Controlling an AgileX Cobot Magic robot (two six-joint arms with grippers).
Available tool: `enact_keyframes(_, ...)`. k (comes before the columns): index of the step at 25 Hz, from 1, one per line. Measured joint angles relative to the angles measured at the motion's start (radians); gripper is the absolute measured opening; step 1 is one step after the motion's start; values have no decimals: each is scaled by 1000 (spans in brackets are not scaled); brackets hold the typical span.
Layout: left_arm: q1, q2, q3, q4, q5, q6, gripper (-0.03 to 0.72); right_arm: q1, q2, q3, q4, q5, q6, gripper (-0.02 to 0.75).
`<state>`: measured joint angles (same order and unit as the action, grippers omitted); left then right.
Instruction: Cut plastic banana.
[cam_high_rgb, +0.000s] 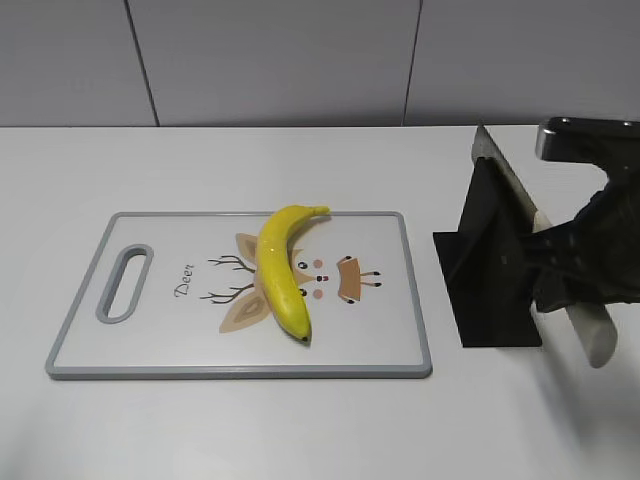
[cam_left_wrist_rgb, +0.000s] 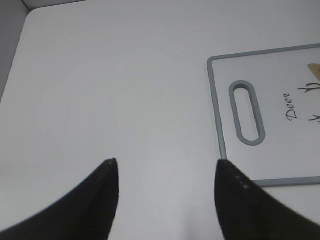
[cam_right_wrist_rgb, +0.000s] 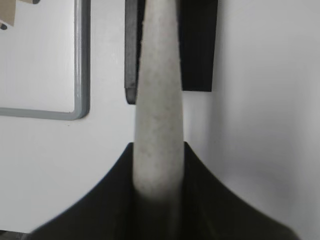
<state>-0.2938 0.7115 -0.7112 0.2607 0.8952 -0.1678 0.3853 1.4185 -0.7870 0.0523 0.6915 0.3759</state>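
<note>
The plastic banana (cam_high_rgb: 281, 270) is whole, curved and yellow, and lies across the middle of the white cutting board (cam_high_rgb: 150, 365). My right gripper (cam_high_rgb: 575, 262) is shut on the pale handle (cam_right_wrist_rgb: 159, 90) of a knife (cam_high_rgb: 507, 177), right of the board. The knife's blade slants up over a black knife stand (cam_high_rgb: 487, 285). In the right wrist view my right gripper (cam_right_wrist_rgb: 159, 146) clamps the handle on both sides. My left gripper (cam_left_wrist_rgb: 167, 164) is open and empty above bare table, just left of the board's handle slot (cam_left_wrist_rgb: 246, 113). The left gripper is out of the exterior view.
The board has a grey rim (cam_left_wrist_rgb: 215, 107) and a deer drawing (cam_high_rgb: 320, 280); its near right corner (cam_right_wrist_rgb: 80, 107) shows in the right wrist view. The black stand (cam_right_wrist_rgb: 197, 45) stands close to the board's right edge. A grey wall runs along the back.
</note>
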Motion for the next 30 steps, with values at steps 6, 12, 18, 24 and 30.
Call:
enact_keyframes(6, 0, 0, 0, 1, -1, 0, 590, 0, -12, -39, 7, 49, -1, 176)
enact_keyframes(12, 0, 0, 0, 1, -1, 0, 590, 0, -12, -52, 17, 54, -8, 176)
enact_keyframes(18, 0, 0, 0, 1, -1, 0, 590, 0, 33, -54, 24, 71, -10, 176)
enact_keyframes(24, 0, 0, 0, 1, -1, -1, 590, 0, 38, -66, 26, 74, -10, 176)
enact_keyframes(30, 0, 0, 0, 1, -1, -2, 590, 0, 39, -74, 24, 71, -13, 188)
